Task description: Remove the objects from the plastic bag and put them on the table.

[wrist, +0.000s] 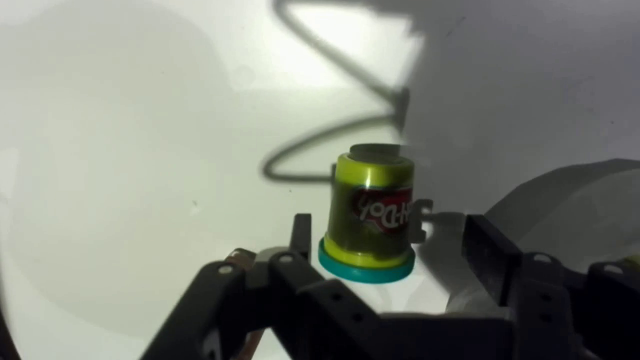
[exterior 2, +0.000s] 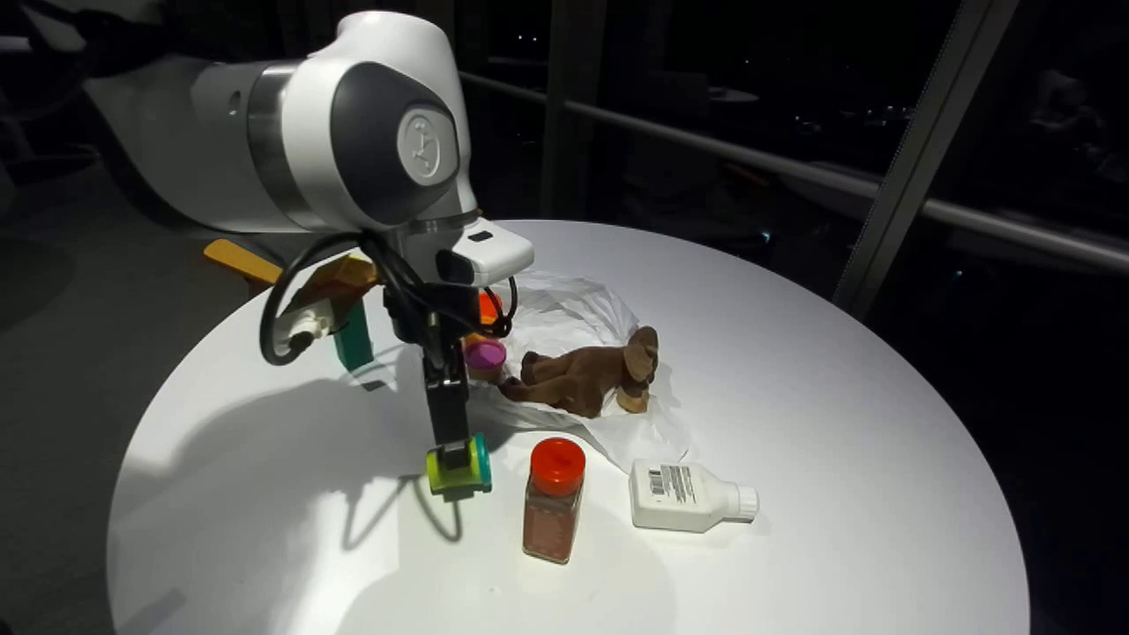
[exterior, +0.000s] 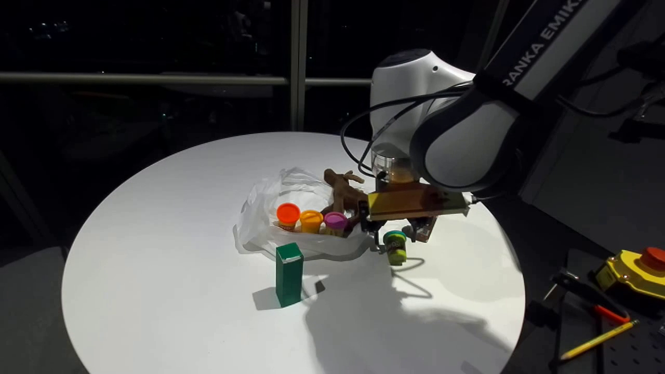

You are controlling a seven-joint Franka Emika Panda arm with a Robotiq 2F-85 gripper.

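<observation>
Between the fingers of my gripper (wrist: 394, 245) is a green tub (wrist: 372, 215) with a teal lid, lying on its side. Gaps show on both sides of it in the wrist view, so the gripper stands open around it. Whether the tub touches the table (exterior: 156, 234) I cannot tell. On the crinkled plastic bag (exterior: 254, 223) are a red-orange tub (exterior: 288, 215), a yellow-orange tub (exterior: 311, 222), a purple tub (exterior: 336, 222) and a brown figure (exterior 2: 578, 379). A green box (exterior: 289, 275) stands upright outside the bag. A red-capped bottle (exterior 2: 554, 503) stands on the table.
A white bottle (exterior 2: 684, 496) lies on its side by the bag's edge. Off the table are a yellow box with a red button (exterior: 636, 272) and a yellow pencil (exterior: 600, 340). Black cables (exterior 2: 273, 326) loop beside the wrist.
</observation>
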